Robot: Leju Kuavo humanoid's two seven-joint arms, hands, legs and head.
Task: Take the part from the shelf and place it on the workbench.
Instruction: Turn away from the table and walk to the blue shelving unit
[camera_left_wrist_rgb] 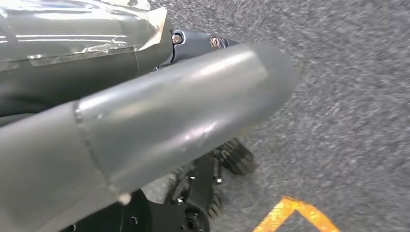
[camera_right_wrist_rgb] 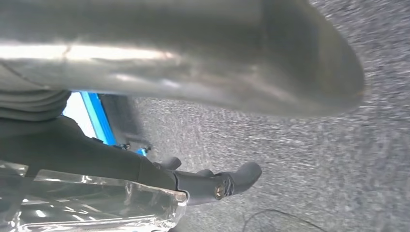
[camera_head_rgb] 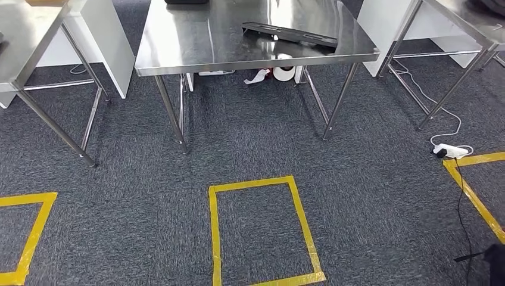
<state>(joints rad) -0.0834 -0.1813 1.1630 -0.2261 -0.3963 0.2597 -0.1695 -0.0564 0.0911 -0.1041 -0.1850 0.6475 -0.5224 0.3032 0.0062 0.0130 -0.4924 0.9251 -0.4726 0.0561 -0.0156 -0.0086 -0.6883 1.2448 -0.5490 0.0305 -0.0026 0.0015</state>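
Observation:
A long flat dark part lies on the steel workbench straight ahead, near its right front corner. My left hand hangs over the grey carpet, with its thick grey thumb stretched out, dark fingers beside it and nothing in it. My right hand also hangs above the carpet. Its dark fingers reach out straight and apart from the thumb, holding nothing.
Steel tables stand at the left and right, with white panels behind. A paper roll lies under the workbench. A power strip and cables cross the floor at right. Yellow tape squares mark the carpet.

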